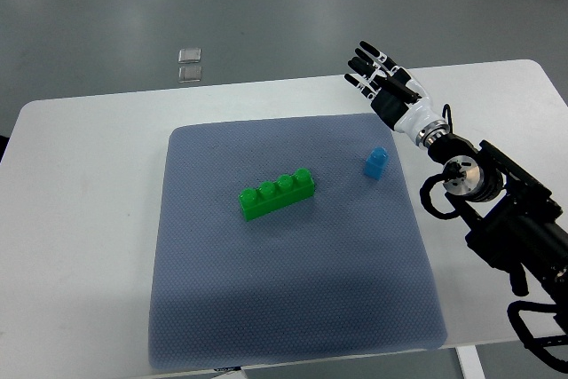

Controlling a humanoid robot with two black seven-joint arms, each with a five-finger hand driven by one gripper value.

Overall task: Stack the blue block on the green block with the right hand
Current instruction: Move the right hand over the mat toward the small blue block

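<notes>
A small blue block [375, 162] stands on the grey-blue mat [284, 290], right of the mat's middle. A long green block [277, 193] with a row of studs lies near the mat's centre, angled slightly, well apart from the blue one. My right hand [377, 75] hovers beyond the mat's far right corner, above and behind the blue block, its fingers stretched out flat and holding nothing. The right arm [497, 210] runs in from the lower right.
The mat lies on a white table [80, 219] whose front edge is close to the mat's near side. Two small clear squares [189, 63] lie on the floor beyond the table's far edge.
</notes>
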